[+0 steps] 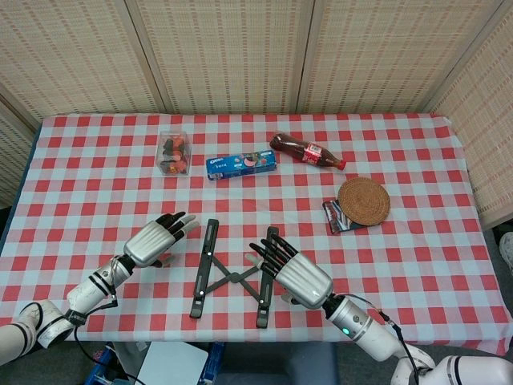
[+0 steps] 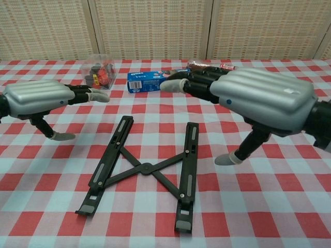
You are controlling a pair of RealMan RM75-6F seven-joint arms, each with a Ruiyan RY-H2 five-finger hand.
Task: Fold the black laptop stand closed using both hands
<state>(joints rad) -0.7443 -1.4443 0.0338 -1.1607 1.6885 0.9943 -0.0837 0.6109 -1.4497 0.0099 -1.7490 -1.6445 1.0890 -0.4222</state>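
Along the counter's far edge: a clear snack box point(image 1: 174, 152), Oreo box point(image 1: 243, 165), cola bottle point(image 1: 307, 151); toward the right edge, a woven coaster point(image 1: 364, 200) overlapping a dark packet point(image 1: 334, 217).

Laptop stand point(image 1: 235, 275) lies flat on the desk point(image 1: 417, 265) at the near edge, centre. Left hand point(image 1: 154, 241) is just left of its left rail; right hand point(image 1: 298, 277) is over its right rail, fingers point(image 1: 264, 253) pointing away. Behind the stand: clear box point(image 1: 173, 152) on the left, biscuit pack point(image 1: 242, 164) in the middle, bottle point(image 1: 307, 151) on its side at right. Further right, nearer the front, round mat point(image 1: 364, 200) sits partly on a small packet point(image 1: 337, 216).
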